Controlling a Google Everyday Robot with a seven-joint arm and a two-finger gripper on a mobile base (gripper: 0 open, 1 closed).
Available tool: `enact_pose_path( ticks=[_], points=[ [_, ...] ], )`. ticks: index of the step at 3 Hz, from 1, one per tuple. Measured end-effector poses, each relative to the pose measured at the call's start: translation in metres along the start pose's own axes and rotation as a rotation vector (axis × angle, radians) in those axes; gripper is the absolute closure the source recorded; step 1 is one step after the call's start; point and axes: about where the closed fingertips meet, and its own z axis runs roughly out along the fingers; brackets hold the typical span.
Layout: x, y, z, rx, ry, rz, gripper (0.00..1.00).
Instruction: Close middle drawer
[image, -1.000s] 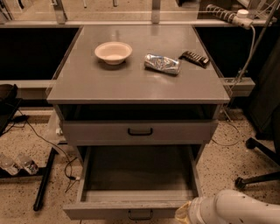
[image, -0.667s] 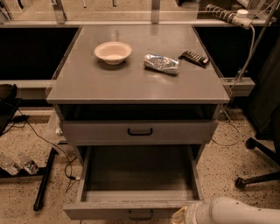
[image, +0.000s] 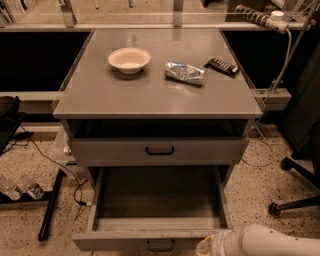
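Gripper (image: 206, 246) — grip state couldn't be told — sat at the front of the open middle drawer (image: 160, 200), right of its pull (image: 161, 245); the push would run back toward the front edge of the bench (image: 160, 97).

Robotics lab or test workshop: a grey metal cabinet (image: 157, 95) stands on a speckled terrazzo floor (image: 35, 162). Loose black cables (image: 52, 161) trail across the floor at left. At far right a white cable (image: 286, 55) hangs from a ribbed hose (image: 255, 16) laid on a rail. The caster base of a rolling chair (image: 295, 202) shows at right. Plastic bottles (image: 30, 189) lie at near left, beside a black bar (image: 50, 210). Metal frame posts (image: 177, 12) rise at the far side of the cabinet. A white robot arm (image: 272, 242) shows at the near right edge, its gripper (image: 205, 246) at the front of the pulled-out middle drawer (image: 120, 240).
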Motion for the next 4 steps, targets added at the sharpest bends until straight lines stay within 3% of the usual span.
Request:
enact_pose_path(
  ticks=[2, 3, 4],
  points=[
    [0.000, 0.000, 0.000, 0.000, 0.000, 0.000, 0.11],
    [-0.011, -0.009, 0.010, -0.003, -0.026, -0.021, 0.00],
    [-0.025, -0.025, 0.026, -0.019, -0.072, -0.053, 0.19]
  ],
)
